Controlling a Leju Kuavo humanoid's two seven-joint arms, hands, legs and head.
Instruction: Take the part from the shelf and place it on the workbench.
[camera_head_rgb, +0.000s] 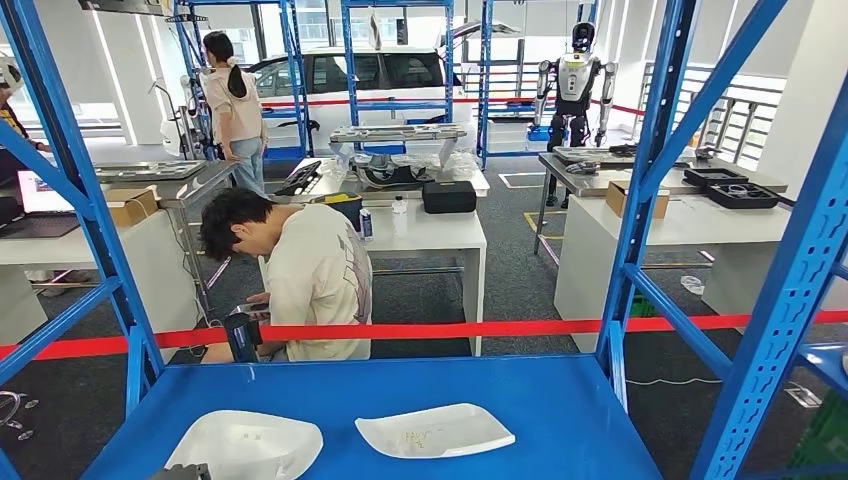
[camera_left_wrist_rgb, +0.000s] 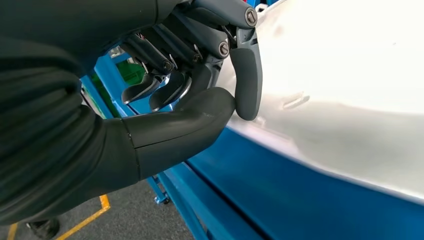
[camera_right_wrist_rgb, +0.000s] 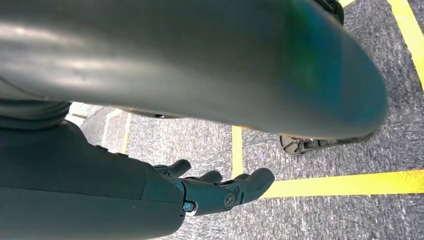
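Seemingly to lift it, the left hand pinched the edge of the white part lying on the blue shelf, while the right hand hung open, holding nothing.

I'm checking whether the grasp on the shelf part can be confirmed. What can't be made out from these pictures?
- Left hand: the left wrist view shows thumb and a finger meeting at the left white part's edge; whether they pinch it is hidden.
- Head view: that part is cut by the bottom edge.
- Right white part: its small markings are too small.
- Right hand: hangs over the floor; a dark body part covers much of the frame.
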